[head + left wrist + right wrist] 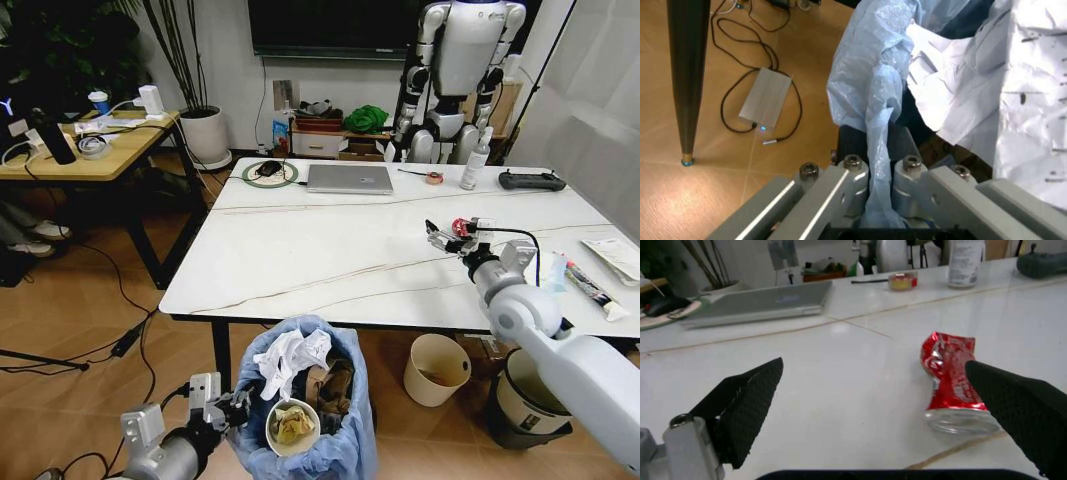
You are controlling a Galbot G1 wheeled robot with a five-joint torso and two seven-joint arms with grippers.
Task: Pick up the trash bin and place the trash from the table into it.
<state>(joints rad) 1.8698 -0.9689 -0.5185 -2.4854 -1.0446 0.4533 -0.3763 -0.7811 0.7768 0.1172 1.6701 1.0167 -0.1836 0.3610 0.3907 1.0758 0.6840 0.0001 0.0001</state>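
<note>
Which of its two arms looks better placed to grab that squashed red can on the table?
The right. The right gripper hovers open over the table with the crushed red can just ahead, while the left gripper is down low, clamped on the trash bin liner.

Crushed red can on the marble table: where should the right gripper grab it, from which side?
Probably across the dented middle of the crushed red can, from the near side: it lies on its side on the table, open end toward the open right gripper, so its flattened flanks suit the pads.
</note>
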